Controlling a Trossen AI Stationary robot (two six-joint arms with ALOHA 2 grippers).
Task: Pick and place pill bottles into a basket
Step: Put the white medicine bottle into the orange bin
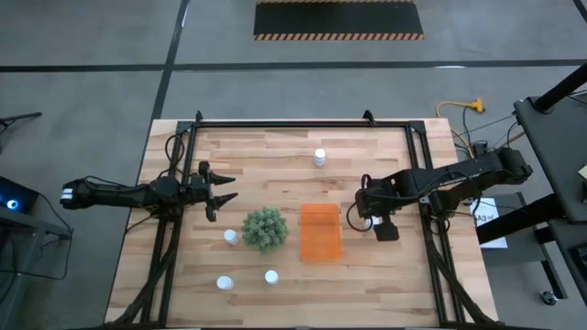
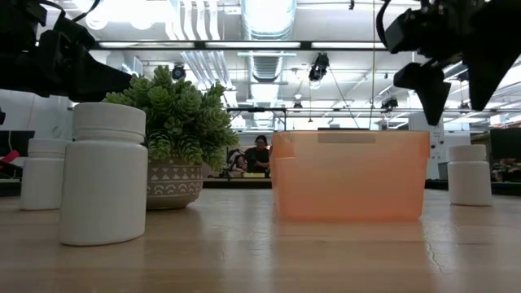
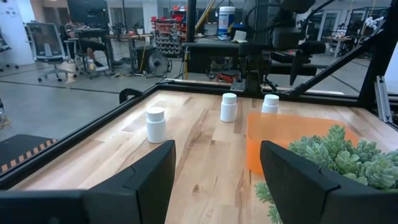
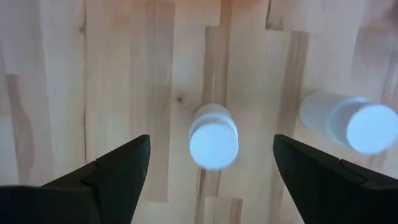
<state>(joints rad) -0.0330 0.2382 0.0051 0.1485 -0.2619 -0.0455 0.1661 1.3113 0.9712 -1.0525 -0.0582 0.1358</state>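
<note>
Right gripper (image 4: 211, 165) wide open and empty, hanging over a standing pill bottle (image 4: 213, 138) at 3 o'clock of orange basket (image 1: 320, 231), left gripper (image 3: 214, 168) open, empty, at 10 o'clock of plant (image 1: 264, 228), other pill bottles (image 1: 225, 283) on table (image 1: 275, 156)

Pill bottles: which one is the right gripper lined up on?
The small white plastic bottle centred under the open right gripper; its neighbour stands outside one finger.

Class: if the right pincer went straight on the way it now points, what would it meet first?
Probably the white pill bottle standing directly below the open right pincer, centred between its fingers; a second bottle lies off-line.
</note>
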